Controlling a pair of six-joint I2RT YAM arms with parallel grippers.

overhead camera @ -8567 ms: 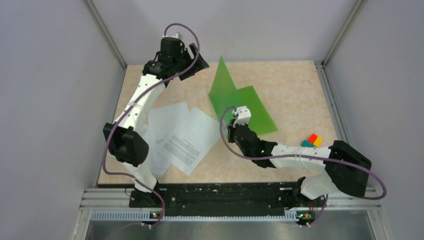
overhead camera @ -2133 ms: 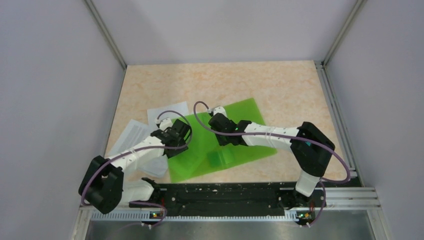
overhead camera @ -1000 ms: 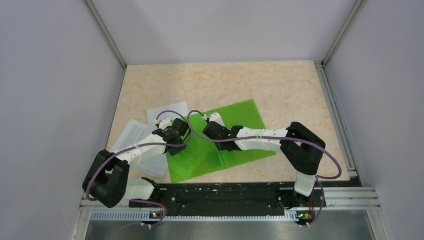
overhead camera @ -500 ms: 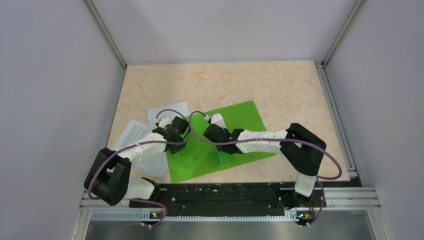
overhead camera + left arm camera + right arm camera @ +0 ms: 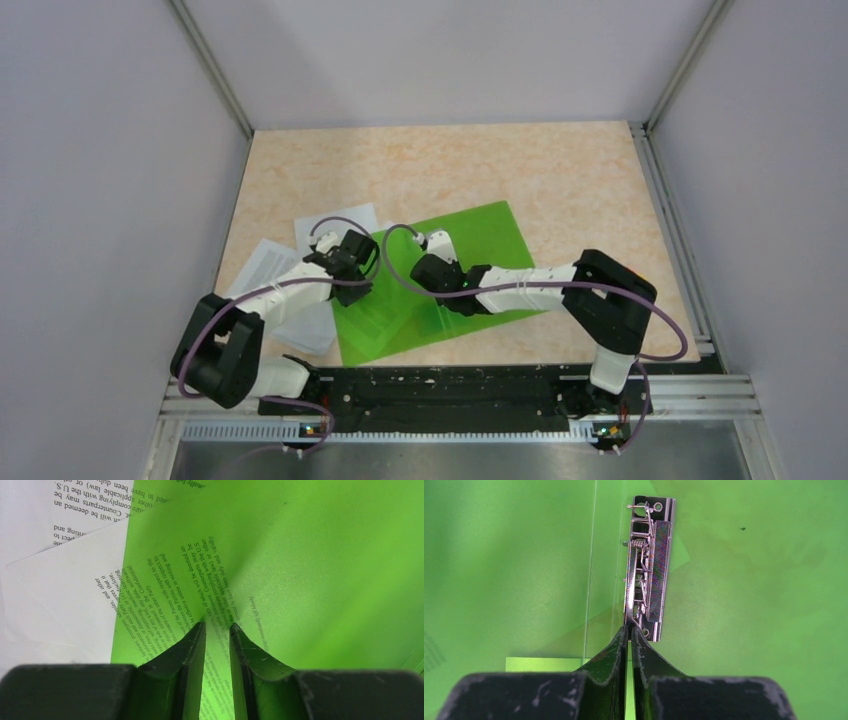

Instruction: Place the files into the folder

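Folder [image 5: 495, 235] under both lowered pincers

L pincer [image 5: 217, 630] slightly ajar, R pincer [image 5: 629, 632] closed.

The top camera hangs above and behind my bases, looking steeply down on the whole worktop [image 5: 560, 170], near edge at the bottom of its view. My left wrist camera sits very close behind my left gripper [image 5: 216, 630], facing along its fingers onto the folder [image 5: 325, 570] and the files [image 5: 55, 595] showing at its left edge. My right wrist camera looks the same way past my right gripper [image 5: 629, 632], close on the folder's metal clip [image 5: 647, 565]. All three views share the green folder.
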